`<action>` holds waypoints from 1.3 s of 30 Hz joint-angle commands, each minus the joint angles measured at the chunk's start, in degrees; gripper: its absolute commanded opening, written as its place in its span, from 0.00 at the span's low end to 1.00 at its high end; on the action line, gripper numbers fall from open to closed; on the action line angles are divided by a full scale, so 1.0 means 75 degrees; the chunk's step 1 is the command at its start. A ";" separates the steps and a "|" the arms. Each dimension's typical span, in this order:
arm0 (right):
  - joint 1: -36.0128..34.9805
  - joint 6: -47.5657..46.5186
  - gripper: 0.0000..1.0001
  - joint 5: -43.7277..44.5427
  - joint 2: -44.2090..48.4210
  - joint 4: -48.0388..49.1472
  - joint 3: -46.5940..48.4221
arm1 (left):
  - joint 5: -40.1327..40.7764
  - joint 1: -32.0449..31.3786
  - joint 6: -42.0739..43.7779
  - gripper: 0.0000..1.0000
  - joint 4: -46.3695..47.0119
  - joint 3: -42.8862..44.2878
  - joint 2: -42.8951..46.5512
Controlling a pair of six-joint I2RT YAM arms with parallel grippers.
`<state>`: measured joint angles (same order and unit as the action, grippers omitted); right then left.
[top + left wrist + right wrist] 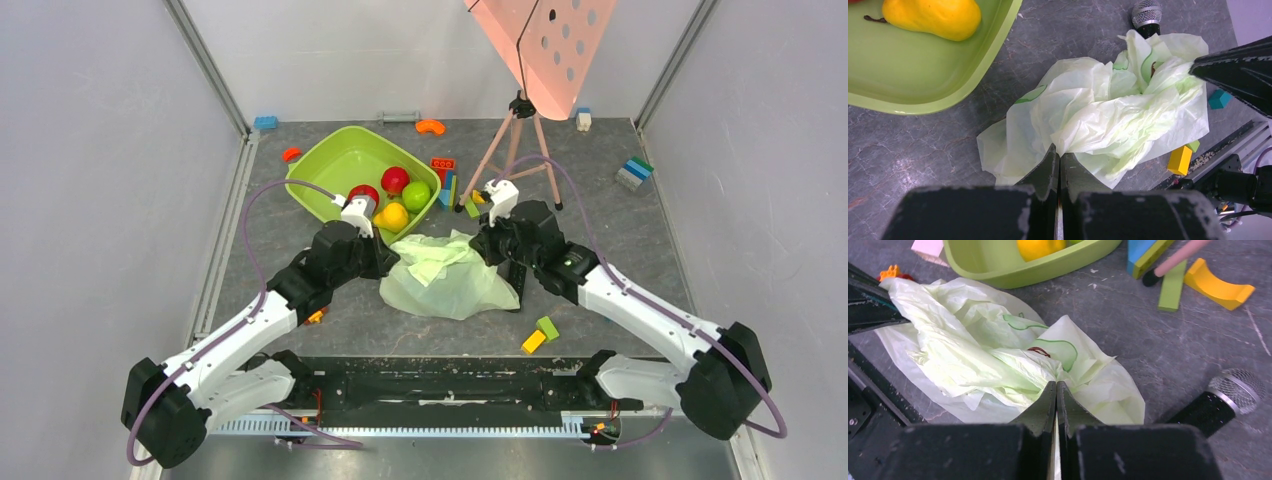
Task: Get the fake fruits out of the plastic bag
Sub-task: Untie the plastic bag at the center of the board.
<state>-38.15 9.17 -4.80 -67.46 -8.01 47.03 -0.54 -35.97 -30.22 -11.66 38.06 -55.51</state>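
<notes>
Bright, even overhead light w/ soft shadows; plastic bag (pixel 1108 115) slightly washed out; left pincer (pixel 1058 156) blurry up close.

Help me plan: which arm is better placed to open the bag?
Right, probably: the right end effector is shut on the plastic bag by printed folds where something dark shows; the left end effector grips a plain edge.

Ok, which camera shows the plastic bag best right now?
Left wrist: the plastic bag lies almost whole in frame, folds and green print clear. Top external shows it whole but small. Right wrist shows it close, at a flatter angle.
</notes>
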 commanded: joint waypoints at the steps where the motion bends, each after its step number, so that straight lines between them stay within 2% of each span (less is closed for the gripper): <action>1: 0.0007 0.0530 0.00 0.1399 0.0589 0.0112 -0.0296 | 0.0041 0.0014 -0.0054 0.02 0.0160 0.0032 0.0021; 10: 0.0024 0.2459 0.00 0.3490 0.1450 -0.0553 -0.0736 | 0.0282 0.0014 -0.0126 0.02 0.0091 -0.0074 0.0149; 14: 0.0025 0.3118 0.00 0.3663 0.1736 -0.0597 -0.1014 | 0.0294 0.0015 -0.0138 0.02 0.0056 -0.0127 0.0251; 24: 0.0027 0.3642 0.01 0.4120 0.2736 -0.1036 -0.1301 | 0.0240 0.0017 -0.0188 0.02 0.0043 -0.0199 0.0349; 26: 0.0032 0.2834 0.18 0.3725 0.3000 -0.0426 -0.1455 | 0.0151 0.0014 -0.0189 0.02 0.0077 -0.0192 0.0373; 27: 0.0025 0.2257 0.33 0.3341 0.3048 -0.0087 -0.1460 | 0.0108 0.0014 -0.0174 0.02 0.0098 -0.0196 0.0370; 29: 0.0035 0.1145 0.71 0.2441 0.3000 0.0332 -0.1266 | 0.0107 0.0014 -0.0166 0.02 0.0135 -0.0193 0.0373; 30: 0.0026 0.0686 0.81 0.1969 0.2862 0.0375 -0.1062 | -0.0053 0.0014 -0.0158 0.02 0.0154 -0.0197 0.0370; 32: 0.0022 -0.0127 0.90 0.1382 0.2464 0.0144 -0.0524 | -0.0130 0.0014 -0.0162 0.02 0.0160 -0.0194 0.0359; 39: 0.0035 -0.1153 0.92 0.0664 0.1183 -0.0397 0.0693 | -0.0210 0.0014 -0.0127 0.02 0.0172 -0.0183 0.0417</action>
<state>-37.91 8.27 5.72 -55.86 -11.35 47.46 -0.62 -36.01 -30.24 -11.88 36.99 -53.78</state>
